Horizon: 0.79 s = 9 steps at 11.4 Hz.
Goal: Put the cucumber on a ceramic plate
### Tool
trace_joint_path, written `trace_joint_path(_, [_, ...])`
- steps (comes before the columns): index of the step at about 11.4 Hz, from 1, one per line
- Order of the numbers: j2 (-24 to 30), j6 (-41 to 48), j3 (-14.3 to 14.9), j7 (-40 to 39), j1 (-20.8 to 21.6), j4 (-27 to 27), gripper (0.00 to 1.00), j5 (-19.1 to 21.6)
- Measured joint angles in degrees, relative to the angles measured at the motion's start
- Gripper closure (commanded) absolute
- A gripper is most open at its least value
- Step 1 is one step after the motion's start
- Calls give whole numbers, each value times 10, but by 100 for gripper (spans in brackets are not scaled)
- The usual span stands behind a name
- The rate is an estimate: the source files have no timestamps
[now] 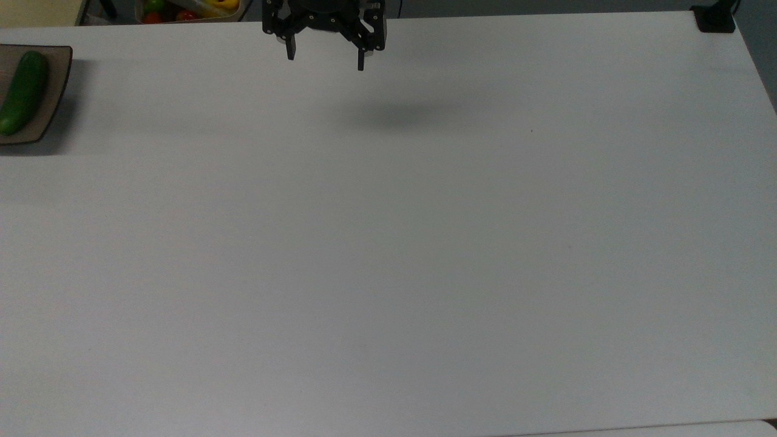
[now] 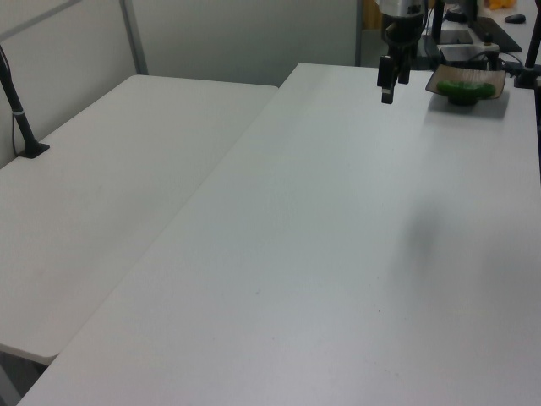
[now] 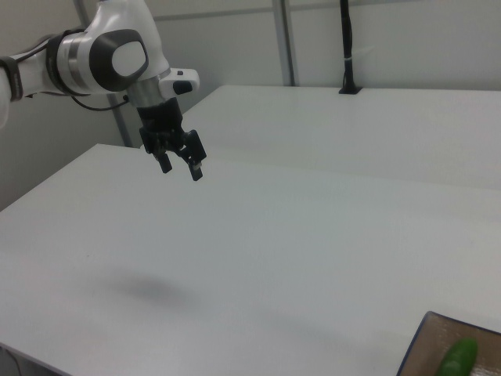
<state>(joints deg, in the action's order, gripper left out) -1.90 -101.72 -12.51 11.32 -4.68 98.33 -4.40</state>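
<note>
The gripper [image 1: 325,59] hangs above the table [image 1: 388,243] with its two fingers spread wide and nothing between them. In the top view it sits at about 12 o'clock, close to the table's far edge, and its soft shadow lies on the bare surface just below it. In the right view the gripper [image 3: 181,168] points downward from the white arm [image 3: 109,55], at about 10 o'clock, well above the tabletop. In the left view the gripper [image 2: 388,85] is at about 1 o'clock, near the far end of the table.

The ceramic plate [image 1: 56,91] lies at the top view's 10 o'clock, cut off by the picture's left border, well apart from the gripper. Between them the white surface is bare, and the broad middle and near part of the table is open too. A black clamp [image 1: 715,18] sits at the table's corner at about 1 o'clock in the top view.

The cucumber [image 1: 22,92] rests on the ceramic plate, lying lengthwise, dark green, smooth, slightly curved, with rounded ends. In the left view the cucumber [image 2: 465,87] lies across the ceramic plate [image 2: 497,79], to the gripper's right. In the right view the ceramic plate [image 3: 423,348] and the cucumber [image 3: 458,360] show at 5 o'clock, at the picture's bottom border.
</note>
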Motion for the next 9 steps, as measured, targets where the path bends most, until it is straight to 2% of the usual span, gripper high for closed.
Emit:
trace_joint_path(7, [0,0,3,-66,7,6,0,0])
trace_joint_path(9, [0,0,47,-66,62,11,0,0])
